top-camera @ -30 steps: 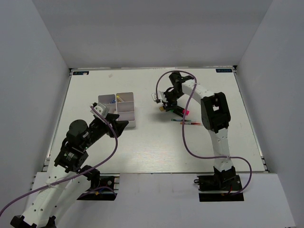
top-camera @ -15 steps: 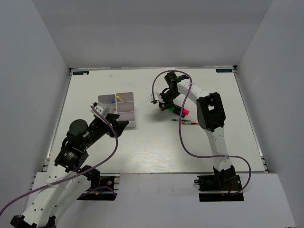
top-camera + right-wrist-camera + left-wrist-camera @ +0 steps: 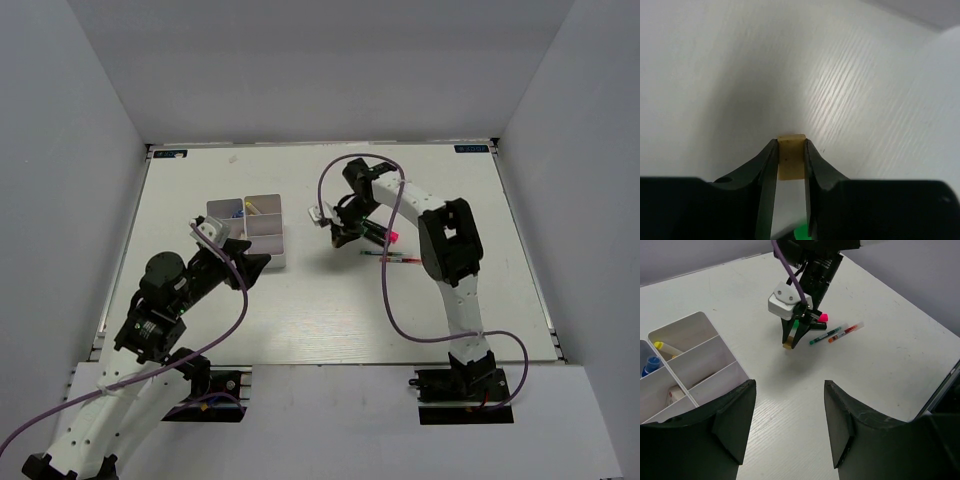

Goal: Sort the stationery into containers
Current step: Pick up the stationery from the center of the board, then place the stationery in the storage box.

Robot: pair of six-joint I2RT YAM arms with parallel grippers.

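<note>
Clamping beige eraser [image 3: 791, 162] in my right gripper [image 3: 791, 149]; my left gripper [image 3: 789, 390] stands spread apart beside the tray [image 3: 685, 332]. Printing on green pen [image 3: 825, 335], red pen [image 3: 844, 333]: too small to read.

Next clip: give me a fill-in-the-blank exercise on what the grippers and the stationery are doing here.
1. The beige-ended item is clamped in the ____ arm's gripper.
2. The left gripper is ____ and holds nothing.
3. Beside the green pen on the table lies a thin ____ pen.
4. A pen with a ____ tip lies in the tray.
Missing words: right; open; red; yellow.
</note>
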